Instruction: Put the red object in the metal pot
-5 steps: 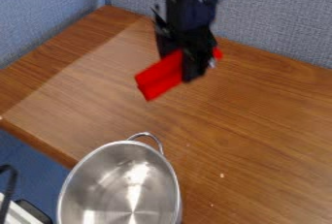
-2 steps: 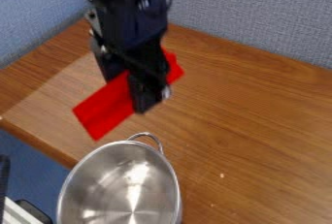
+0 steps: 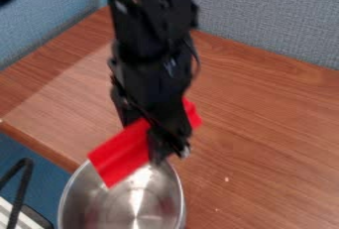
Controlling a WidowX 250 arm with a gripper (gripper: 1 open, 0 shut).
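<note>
I am holding the red object (image 3: 139,144) clenched in my gripper (image 3: 169,146), my jaws closed on it somewhere around its middle, though my own dark body is covering the exact place of the grip. The bar is hanging tilted, its lower end pointing near and left, its upper end showing as a small red patch on the right side of my fingers. That lower end is sitting above the far left rim of the metal pot (image 3: 126,208), overlapping the rim as the camera sees it; I cannot tell whether it is touching the metal or hovering just over it. The pot is standing at the near edge of the wooden table (image 3: 265,124), its shiny inside facing up. My arm is reaching down from the upper part of the view, blurred, with my gripper pointing downward over the pot's far side.
</note>
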